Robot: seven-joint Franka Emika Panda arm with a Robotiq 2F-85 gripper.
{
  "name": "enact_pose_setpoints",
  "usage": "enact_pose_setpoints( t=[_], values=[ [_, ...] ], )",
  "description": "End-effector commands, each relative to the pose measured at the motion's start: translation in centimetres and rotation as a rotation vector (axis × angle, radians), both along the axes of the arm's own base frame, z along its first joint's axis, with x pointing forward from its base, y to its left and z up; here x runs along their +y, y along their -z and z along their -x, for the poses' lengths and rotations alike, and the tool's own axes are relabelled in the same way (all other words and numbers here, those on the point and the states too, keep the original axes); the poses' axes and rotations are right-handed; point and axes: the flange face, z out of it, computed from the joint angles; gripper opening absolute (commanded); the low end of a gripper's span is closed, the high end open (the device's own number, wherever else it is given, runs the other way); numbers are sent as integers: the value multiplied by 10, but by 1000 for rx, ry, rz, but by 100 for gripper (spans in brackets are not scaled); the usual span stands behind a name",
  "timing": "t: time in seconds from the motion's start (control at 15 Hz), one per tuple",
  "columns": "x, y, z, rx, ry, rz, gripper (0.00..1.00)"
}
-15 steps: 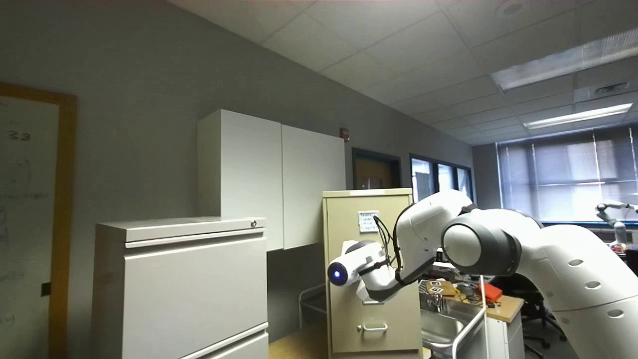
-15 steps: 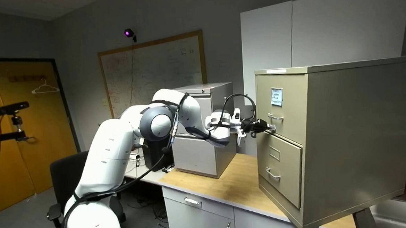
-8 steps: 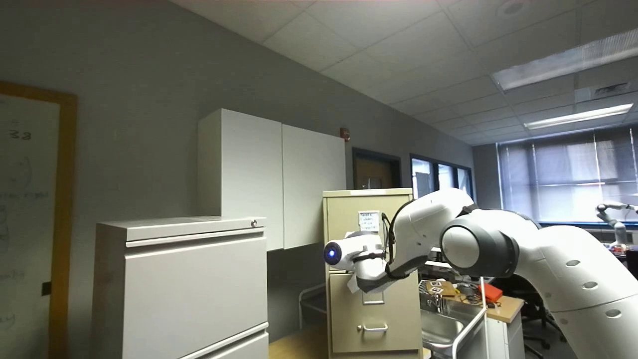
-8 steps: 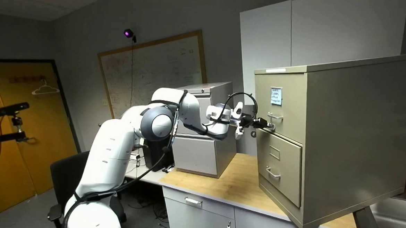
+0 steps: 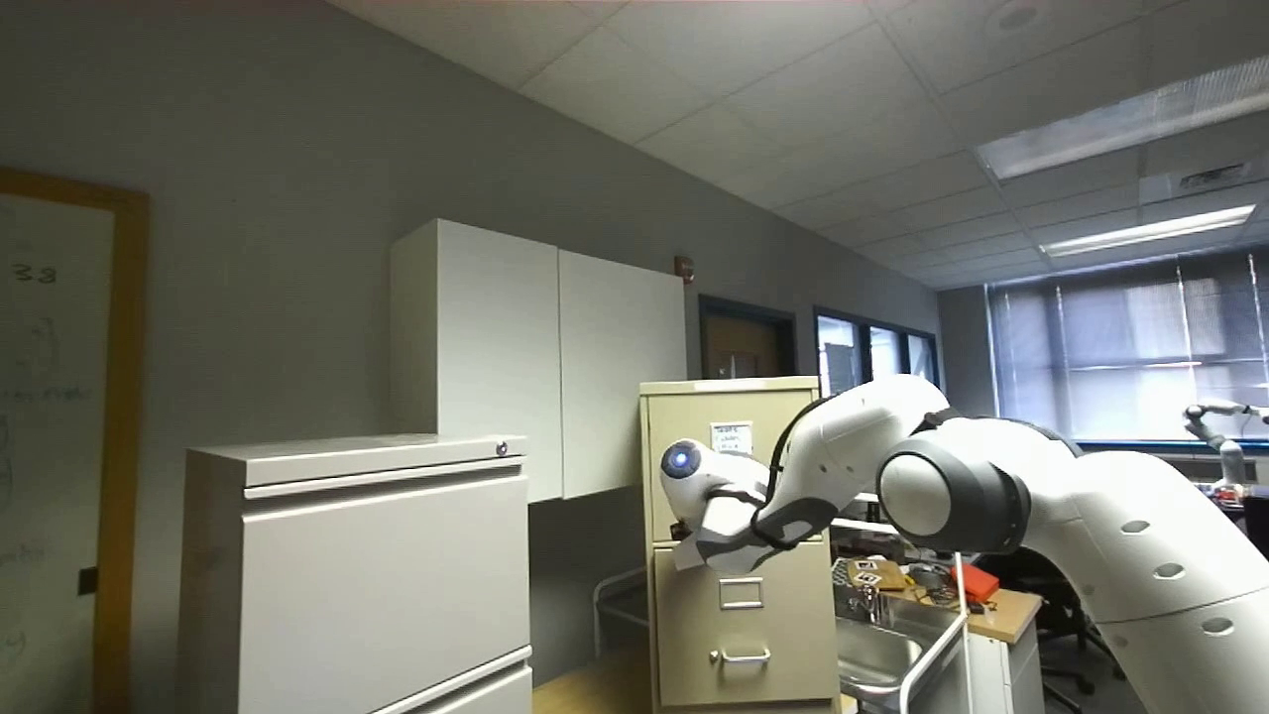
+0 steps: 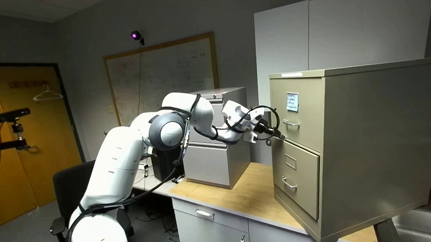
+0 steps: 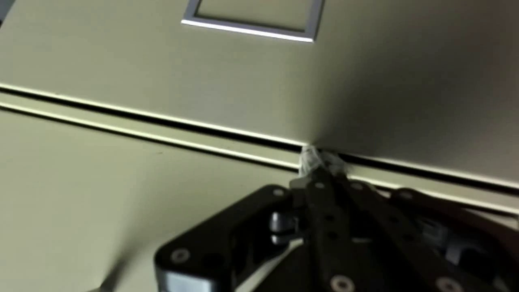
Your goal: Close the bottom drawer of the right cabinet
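The right cabinet (image 6: 378, 138), tall and beige, shows in both exterior views (image 5: 674, 402). Its bottom drawer (image 6: 305, 182) has a metal handle (image 6: 289, 183) and an empty label frame, and its front stands almost flush, with a thin dark gap along its edge. My gripper (image 6: 282, 137) tilts downward at the seam above this drawer. In the wrist view, which stands upside down, the bottom drawer (image 7: 202, 73) is at the top. There my gripper (image 7: 322, 156) is shut, its tape-wrapped tips at the drawer's top edge. In an exterior view the wrist hides the fingertips.
The upper drawer (image 6: 310, 101) with a paper label and handle (image 6: 291, 123) lies just above the gripper. A grey-white cabinet (image 6: 206, 165) stands behind the arm on a wooden counter (image 6: 248, 193). A white cupboard (image 6: 336, 37) hangs on the wall. A sink (image 5: 877, 650) is beside the cabinet.
The wrist has risen and tipped so the gripper now points more steeply down. Its tips have drawn back slightly and lowered to the seam. The drawer shows no clear movement.
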Motion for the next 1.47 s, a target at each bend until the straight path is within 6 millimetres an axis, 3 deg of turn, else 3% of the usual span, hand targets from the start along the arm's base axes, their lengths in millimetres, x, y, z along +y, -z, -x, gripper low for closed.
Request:
enact_pose_setpoints(
  t=[0.0, 0.27, 0.67, 0.87, 1.0, 1.2, 1.4],
  values=[
    [11, 45, -5, 12, -76, -152, 0],
    [14, 48, -1, -5, -111, -251, 0],
    [48, 56, 32, -67, -198, -366, 0],
    [82, 118, 48, 35, -230, -497, 0],
    [93, 153, 52, 131, -233, -589, 0],
    [84, 172, 46, 266, -242, -604, 0],
    [52, 155, 29, 274, -282, -471, 0]
  ],
)
